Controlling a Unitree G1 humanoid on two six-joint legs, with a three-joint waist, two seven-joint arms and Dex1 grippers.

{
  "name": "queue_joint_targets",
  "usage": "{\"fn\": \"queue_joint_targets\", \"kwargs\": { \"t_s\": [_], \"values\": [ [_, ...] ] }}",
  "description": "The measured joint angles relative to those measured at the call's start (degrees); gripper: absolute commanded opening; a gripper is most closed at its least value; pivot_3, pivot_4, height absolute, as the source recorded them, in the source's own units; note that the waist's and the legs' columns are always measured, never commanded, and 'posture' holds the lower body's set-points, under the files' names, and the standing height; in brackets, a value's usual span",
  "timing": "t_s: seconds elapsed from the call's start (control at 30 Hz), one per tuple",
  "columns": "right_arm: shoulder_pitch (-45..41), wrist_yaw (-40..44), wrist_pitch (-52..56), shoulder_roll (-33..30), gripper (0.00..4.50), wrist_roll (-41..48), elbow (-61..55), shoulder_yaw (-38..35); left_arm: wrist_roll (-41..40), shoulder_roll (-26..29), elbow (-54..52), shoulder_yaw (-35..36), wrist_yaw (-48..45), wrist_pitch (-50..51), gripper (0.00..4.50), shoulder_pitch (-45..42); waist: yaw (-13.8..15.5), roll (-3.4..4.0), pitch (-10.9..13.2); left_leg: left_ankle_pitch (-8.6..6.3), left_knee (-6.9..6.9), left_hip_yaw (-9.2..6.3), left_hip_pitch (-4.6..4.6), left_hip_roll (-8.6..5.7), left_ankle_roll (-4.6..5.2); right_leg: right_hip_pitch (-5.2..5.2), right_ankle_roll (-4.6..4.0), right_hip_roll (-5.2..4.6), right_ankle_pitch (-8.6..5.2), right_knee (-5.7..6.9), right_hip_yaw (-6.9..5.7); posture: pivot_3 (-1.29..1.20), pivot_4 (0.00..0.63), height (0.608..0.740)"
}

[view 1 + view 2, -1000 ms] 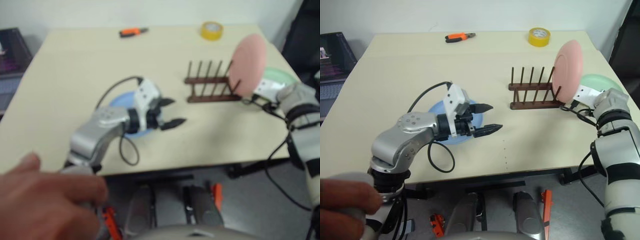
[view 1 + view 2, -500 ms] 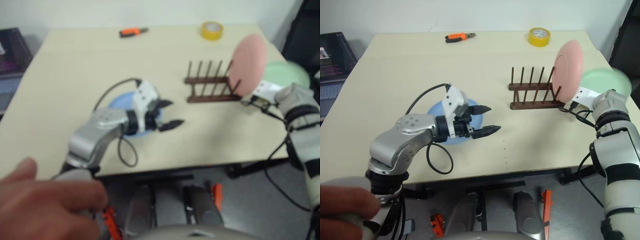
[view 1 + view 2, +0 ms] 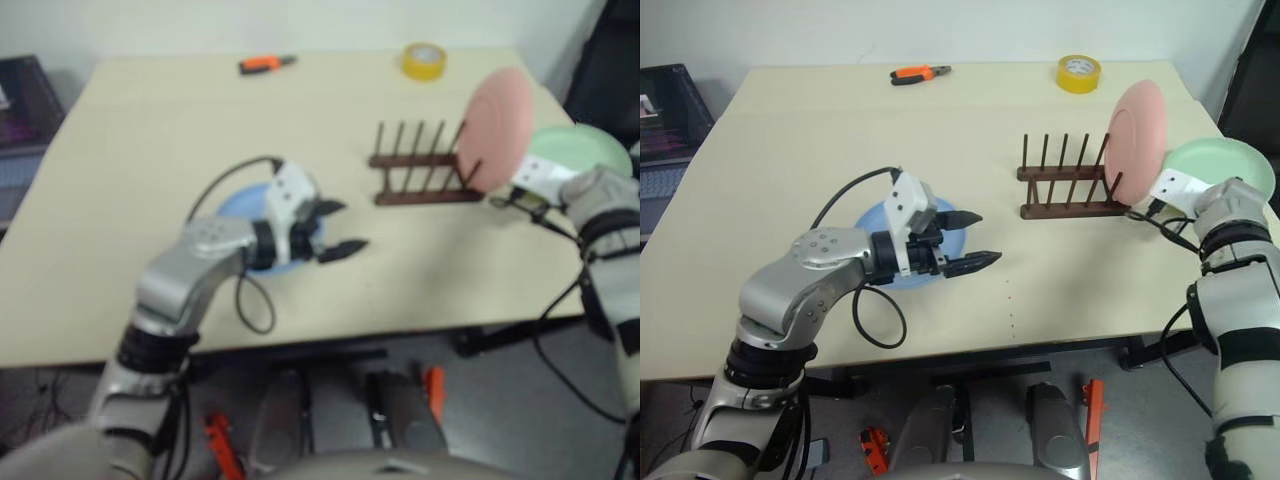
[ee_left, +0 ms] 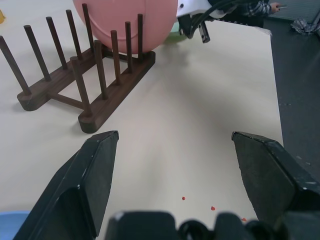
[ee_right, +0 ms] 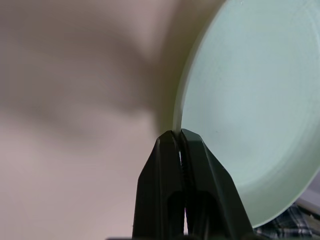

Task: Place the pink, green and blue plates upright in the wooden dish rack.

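A: What is seen from the head views?
B: A pale surface [image 3: 790,130] is shown, with orange-handled pliers [image 3: 920,73] and a yellow tape roll [image 3: 1078,72] at its far edge. The wooden dish rack [image 3: 1065,190] is set with its rails running left to right. The pink plate [image 3: 1135,138] is stood upright at the rack's right end. The blue plate [image 3: 902,240] is lain flat under the left pincer [image 3: 975,240], which is spread wide and holds nothing. The green plate [image 3: 1220,165] is gripped at its edge and tilted up by the right pincer [image 3: 1170,190].

A: And the left wrist view?
B: Bare surface is seen between the released fingers [image 4: 90,170], the rack and pink plate beyond.

A: The right wrist view?
B: The green plate's rim is clenched between the fingers [image 5: 165,185]. No writing can be read.
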Motion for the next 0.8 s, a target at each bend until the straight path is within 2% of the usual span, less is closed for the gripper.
{"fn": "queue_joint_targets", "kwargs": {
  "t_s": [0.33, 0.53, 0.7, 0.8],
  "values": [
    [-1.5, 0.7, 0.2, -2.0, 0.04, 2.8, -0.8, -2.3, 0.0, 0.0, 0.1, 0.0, -0.3, -0.2, 4.0, -0.1, 0.0, 0.0, 0.0, 0.0, -0.01, 0.01, 0.0, 0.0, 0.0, -0.01, 0.0, 0.0, 0.0, -0.01, 0.01, 0.0, 0.15, 0.74],
    [-4.3, 1.9, 1.4, -6.1, 0.04, 3.4, -5.1, -2.9, 0.0, 0.1, 0.4, 0.0, -1.0, -0.3, 4.0, -0.5, 0.0, 0.0, 0.0, -0.01, -0.06, 0.03, -0.02, 0.02, 0.01, -0.06, 0.0, -0.03, 0.0, -0.04, 0.03, 0.0, 0.15, 0.74],
    [-3.7, 4.5, 6.3, -10.1, 0.04, 5.1, -16.7, -5.3, 0.0, 0.7, 0.1, 0.0, -1.4, -0.3, 4.0, -0.5, 0.0, 0.0, 0.0, -0.02, -0.12, 0.04, -0.03, 0.05, 0.01, -0.11, -0.01, -0.04, -0.01, -0.05, 0.03, 0.0, 0.15, 0.74],
    [-3.2, 7.1, 12.7, -10.8, 0.04, 9.5, -26.9, -11.0, -0.3, 1.5, 0.0, 0.2, -1.7, -0.3, 4.0, -0.6, 0.0, 0.03, 0.0, -0.02, -0.14, 0.08, -0.04, 0.08, 0.01, -0.17, -0.02, -0.04, -0.01, -0.02, 0.07, 0.0, 0.15, 0.74]
  ]
}}
